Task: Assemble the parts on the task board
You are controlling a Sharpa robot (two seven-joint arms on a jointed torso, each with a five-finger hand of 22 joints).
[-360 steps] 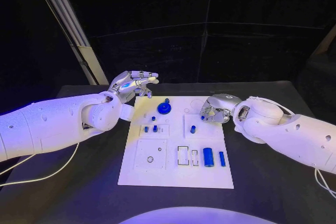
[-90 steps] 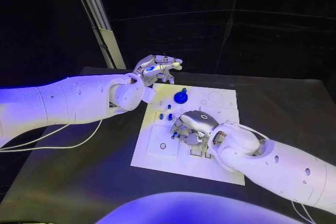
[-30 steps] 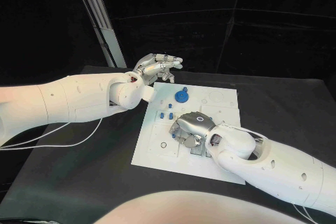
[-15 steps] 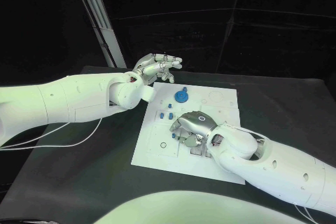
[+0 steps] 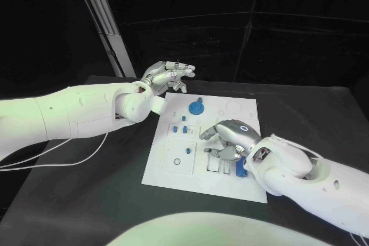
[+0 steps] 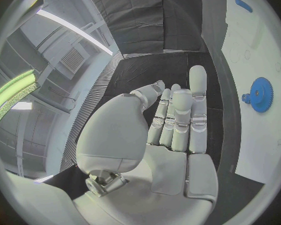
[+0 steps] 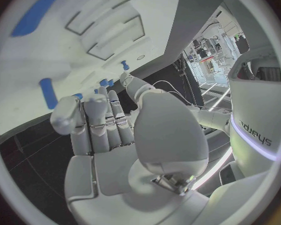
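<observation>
The white task board (image 5: pixel 173 174) lies in the middle of the black table. A blue gear (image 5: pixel 197 107) stands near its far edge, two small blue pegs (image 5: pixel 180 130) sit below it, and another small blue peg (image 5: pixel 187 148) stands alone at mid-board. My right hand (image 5: pixel 231 140) hovers low over the board's right middle, fingers pointing left, holding nothing. A blue bar (image 5: pixel 242 168) lies just beside its wrist. The right wrist view shows the right hand (image 7: pixel 115 140) empty above a long blue part (image 7: pixel 37 10) and a short one (image 7: pixel 47 92). My left hand (image 5: pixel 165 75) is raised beyond the board's far left corner, empty.
Empty rectangular slots (image 7: pixel 100 10) lie in the board ahead of the right hand. A round hole (image 5: pixel 176 161) sits in the board's near left panel. A pale metal post (image 5: pixel 107 32) rises behind the table's left. In the left wrist view the gear (image 6: pixel 261 94) lies beside the left hand (image 6: pixel 172 130).
My right hand has shifted right across the board, away from the lone small peg, which now stands free of its fingers. The left hand has barely moved.
</observation>
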